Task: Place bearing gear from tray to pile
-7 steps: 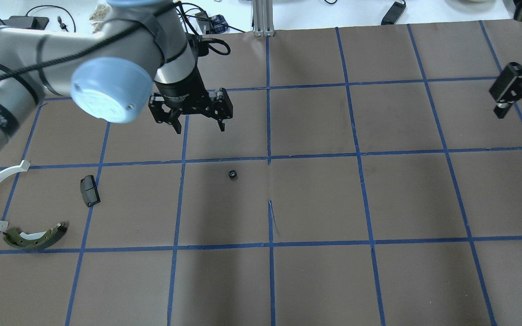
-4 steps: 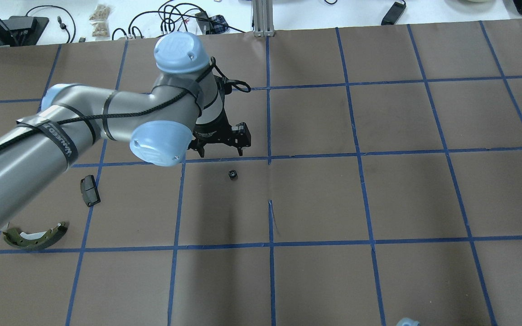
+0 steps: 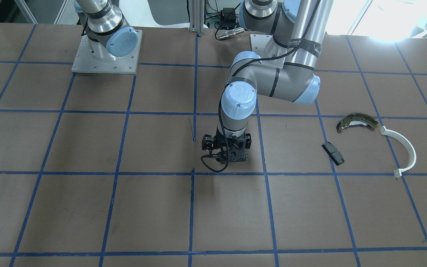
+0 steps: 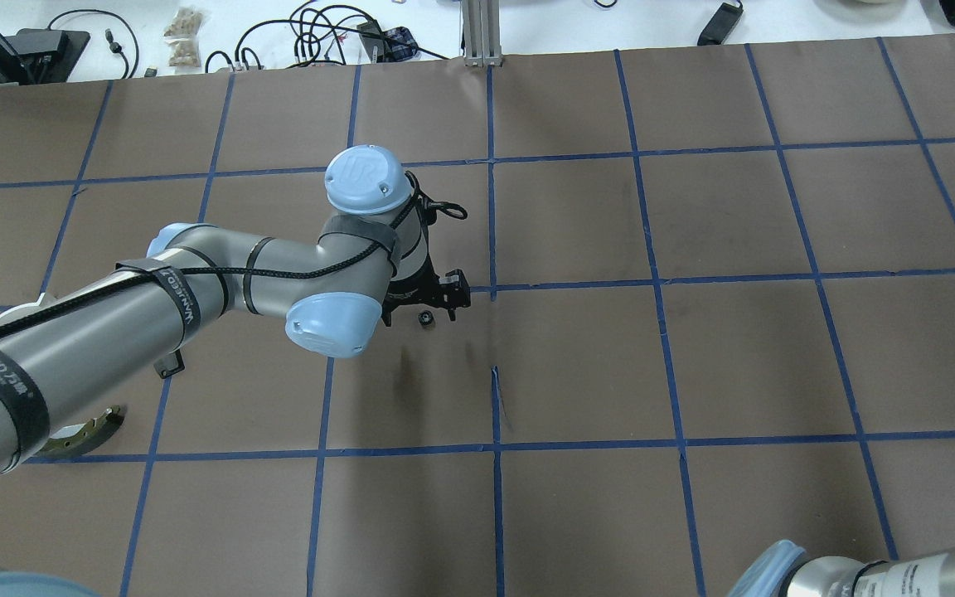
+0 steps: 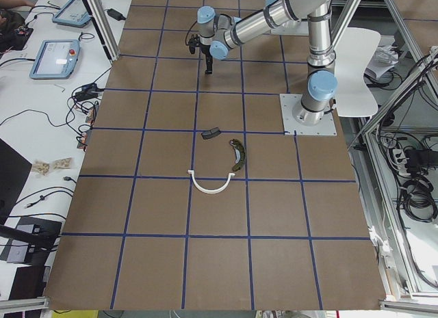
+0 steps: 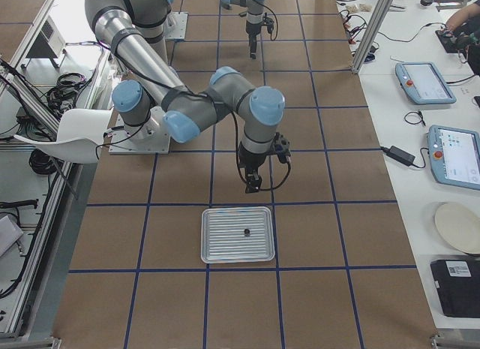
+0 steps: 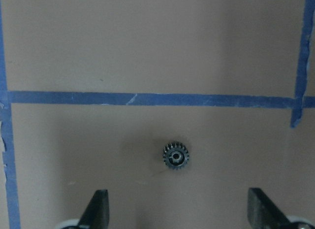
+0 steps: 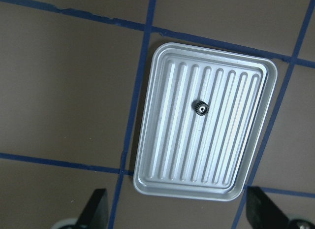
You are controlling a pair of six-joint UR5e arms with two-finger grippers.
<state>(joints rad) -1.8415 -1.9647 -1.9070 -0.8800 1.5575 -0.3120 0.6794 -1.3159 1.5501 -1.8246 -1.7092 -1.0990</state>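
A small black bearing gear [image 7: 175,156] lies on the brown table [image 4: 577,365] near the middle. My left gripper [image 4: 421,313] hovers low over this gear [image 4: 425,318], open, with the fingers [image 7: 97,209] wide on either side and not touching it. A second gear [image 8: 201,107] lies in the silvery tray [image 8: 165,155]. My right gripper [image 6: 253,185] is open and empty above that tray [image 6: 225,248]. The pile sits on my left: olive brake shoe [image 3: 357,121], white arc [image 3: 402,148], black block [image 3: 333,153].
Blue tape lines grid the table. In the overhead view my left arm [image 4: 113,340] covers most of the pile. My right arm's elbow [image 4: 859,572] shows at the bottom right. Cables and gear lie beyond the far table edge [image 4: 196,46].
My left gripper has come down and toward the gear on the table and now straddles it. My right gripper has left the overhead view's top right corner.
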